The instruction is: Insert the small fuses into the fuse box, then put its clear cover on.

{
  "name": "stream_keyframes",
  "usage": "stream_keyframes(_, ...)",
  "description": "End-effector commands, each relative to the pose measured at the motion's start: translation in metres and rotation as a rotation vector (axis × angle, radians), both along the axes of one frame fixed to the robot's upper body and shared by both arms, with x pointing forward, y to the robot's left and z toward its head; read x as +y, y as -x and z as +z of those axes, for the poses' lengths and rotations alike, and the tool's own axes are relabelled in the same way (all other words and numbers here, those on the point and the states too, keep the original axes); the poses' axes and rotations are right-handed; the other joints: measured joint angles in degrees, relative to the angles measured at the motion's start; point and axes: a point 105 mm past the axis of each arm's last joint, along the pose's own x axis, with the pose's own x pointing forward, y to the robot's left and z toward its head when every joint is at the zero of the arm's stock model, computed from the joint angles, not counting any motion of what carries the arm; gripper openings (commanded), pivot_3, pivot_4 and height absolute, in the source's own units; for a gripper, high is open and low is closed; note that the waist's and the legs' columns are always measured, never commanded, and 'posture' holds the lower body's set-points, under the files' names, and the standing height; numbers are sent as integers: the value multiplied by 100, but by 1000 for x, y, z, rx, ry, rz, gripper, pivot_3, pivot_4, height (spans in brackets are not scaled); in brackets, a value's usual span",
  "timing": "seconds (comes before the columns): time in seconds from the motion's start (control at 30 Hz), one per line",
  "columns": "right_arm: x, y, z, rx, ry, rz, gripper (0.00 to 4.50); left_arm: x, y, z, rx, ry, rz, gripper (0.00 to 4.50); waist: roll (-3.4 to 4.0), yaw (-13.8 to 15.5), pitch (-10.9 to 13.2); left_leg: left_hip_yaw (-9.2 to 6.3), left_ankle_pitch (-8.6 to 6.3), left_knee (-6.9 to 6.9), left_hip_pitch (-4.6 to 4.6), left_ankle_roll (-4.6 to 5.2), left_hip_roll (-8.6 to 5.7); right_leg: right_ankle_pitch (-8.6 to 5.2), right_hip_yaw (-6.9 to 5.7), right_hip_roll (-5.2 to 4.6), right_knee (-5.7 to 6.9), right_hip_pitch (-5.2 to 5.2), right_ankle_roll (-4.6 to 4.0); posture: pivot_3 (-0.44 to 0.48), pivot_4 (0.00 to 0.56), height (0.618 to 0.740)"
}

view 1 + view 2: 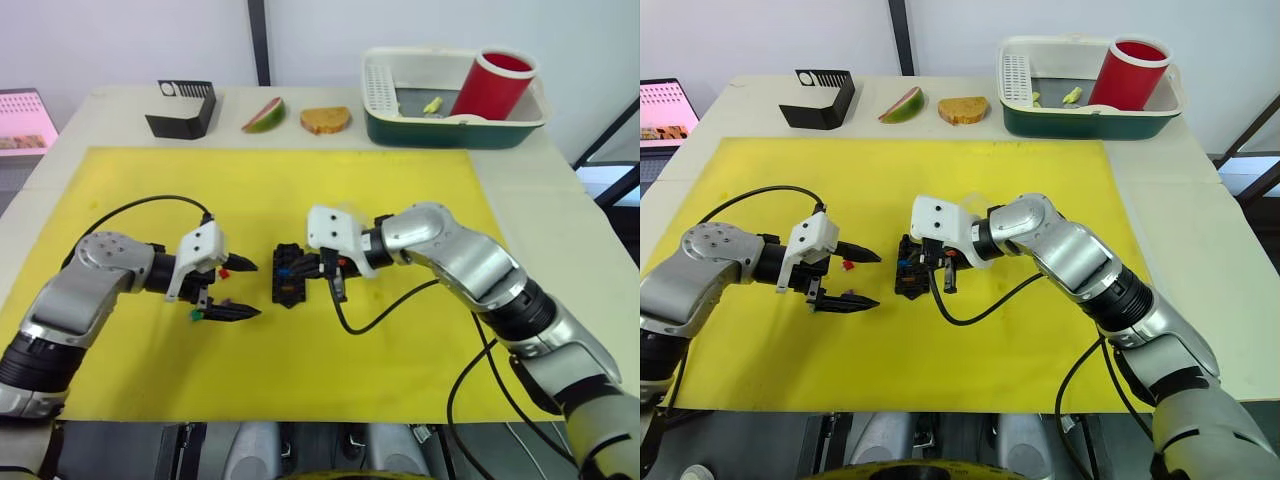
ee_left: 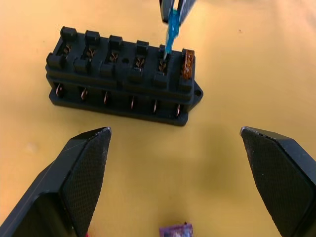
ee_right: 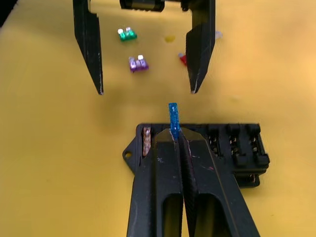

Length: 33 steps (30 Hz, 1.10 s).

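Note:
The black fuse box (image 1: 289,275) lies mid-mat, with an orange fuse (image 2: 187,64) seated in its end slot. My right gripper (image 3: 176,136) hangs over the box, shut on a blue fuse (image 2: 170,34). That fuse's lower end meets the slot beside the orange one. My left gripper (image 1: 256,289) stands open just left of the box, holding nothing. Loose on the mat near it lie a red fuse (image 1: 224,271), a green fuse (image 3: 127,34) and a purple fuse (image 3: 138,63). The clear cover is just behind my right gripper's white housing.
A yellow mat (image 1: 300,180) covers the table. Along the back edge stand a black slotted stand (image 1: 183,108), a fruit slice (image 1: 264,114), a piece of bread (image 1: 325,120) and a green-and-white basket (image 1: 400,125) holding a red cup (image 1: 492,85).

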Motion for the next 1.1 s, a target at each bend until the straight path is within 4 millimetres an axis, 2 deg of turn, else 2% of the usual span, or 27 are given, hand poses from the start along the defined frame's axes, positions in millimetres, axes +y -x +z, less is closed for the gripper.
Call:
stream_keyframes(0.03, 3, 2, 3, -10, -12, 15, 0, -2, 0, 6, -34, -1, -2, 4407, 0, 0, 0, 0, 0, 0, 0, 0, 0, 0, 0, 0, 0, 0, 0, 0, 150, 740)
stream_keyframes(1.1, -1, -5, -17, -16, 55, 6, 0, -3, 3, 4, -32, -4, -1, 4407, 0, 0, 0, 0, 1, 6, 1, -2, 0, 0, 0, 0, 7, 1, 0, 0, 150, 740)
